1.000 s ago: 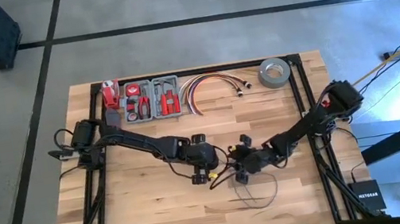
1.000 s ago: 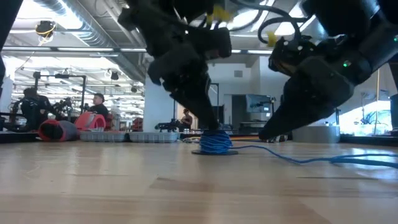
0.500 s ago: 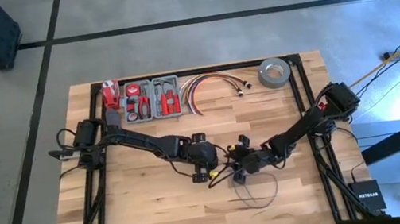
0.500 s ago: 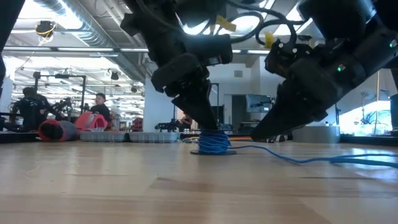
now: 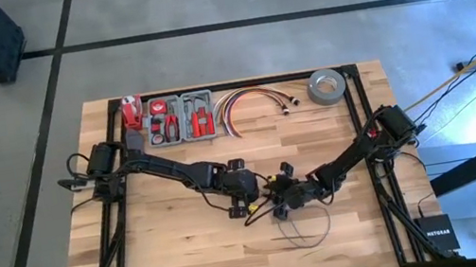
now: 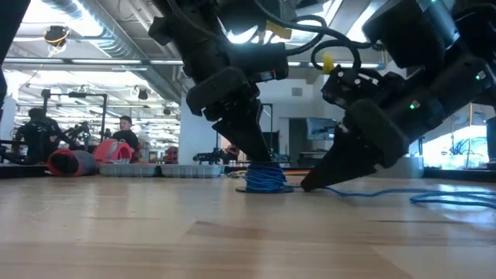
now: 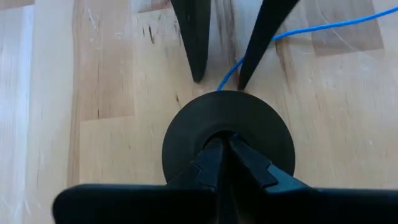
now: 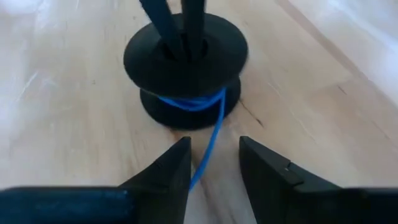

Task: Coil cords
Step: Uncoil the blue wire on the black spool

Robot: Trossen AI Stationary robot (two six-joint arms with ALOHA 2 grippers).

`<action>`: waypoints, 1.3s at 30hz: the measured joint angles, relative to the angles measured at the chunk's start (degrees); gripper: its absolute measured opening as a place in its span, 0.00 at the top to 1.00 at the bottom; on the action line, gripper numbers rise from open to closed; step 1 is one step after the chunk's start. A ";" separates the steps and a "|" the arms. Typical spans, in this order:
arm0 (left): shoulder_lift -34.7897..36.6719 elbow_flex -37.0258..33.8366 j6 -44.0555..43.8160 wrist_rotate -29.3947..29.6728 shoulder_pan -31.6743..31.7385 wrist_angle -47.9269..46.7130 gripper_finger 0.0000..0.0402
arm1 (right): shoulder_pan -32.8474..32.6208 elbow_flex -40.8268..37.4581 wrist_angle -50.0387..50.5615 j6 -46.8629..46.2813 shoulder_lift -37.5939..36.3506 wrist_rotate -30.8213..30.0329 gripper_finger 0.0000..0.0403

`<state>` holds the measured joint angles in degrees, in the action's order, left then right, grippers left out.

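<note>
the step in hand looks like winding the thin blue wire point(image 8: 208, 140) onto the black spool point(image 8: 186, 59), and doing it well probably means keeping the spool pinned upright while the wire is fed in level with the gap between its two discs, with light tension so the turns stack tidily and do not slip over the rim.

the left gripper point(image 7: 222, 146) comes down from above with its fingers pressed together into the spool's centre hole, holding it in place near the middle of the table point(image 5: 159, 242). the right gripper point(image 8: 214, 158) sits low on the wood just beside the spool, its fingers spread, with the wire running between them towards the spool; from the wrist view it seems not to be pinching the wire, though the contact is hard to judge.

a few blue turns already sit on the core, seen in the low view as a small blue bundle point(image 6: 266, 177). the loose length trails away across the table behind the right gripper and loops nearer the front edge point(image 5: 306, 228).
</note>
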<state>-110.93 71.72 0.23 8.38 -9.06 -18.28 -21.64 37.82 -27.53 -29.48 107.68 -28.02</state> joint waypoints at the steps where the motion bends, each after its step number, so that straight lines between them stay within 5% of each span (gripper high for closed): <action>1: 0.00 0.00 0.00 0.00 0.00 -0.04 0.96 | -0.06 0.55 -0.13 0.95 0.68 -0.44 0.67; 8: -0.02 0.00 0.10 -0.01 -0.08 -0.66 0.96 | -0.08 2.13 1.90 7.66 1.11 0.21 0.96; 19: -0.04 0.04 0.05 -0.04 -1.53 -2.07 0.96 | -0.16 2.04 19.73 6.54 -6.96 -3.09 0.99; 28: -0.02 0.11 -1.28 0.14 -2.25 -4.62 0.96 | -4.31 2.04 47.57 -6.35 -17.27 -11.55 0.99; 39: -0.02 0.08 -3.19 0.20 -3.02 -8.10 0.96 | -9.27 1.61 77.21 -39.73 -24.56 -20.45 1.00</action>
<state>-110.96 71.80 -2.96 8.58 -12.08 -26.39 -30.90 39.43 49.68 -69.21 83.12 -48.47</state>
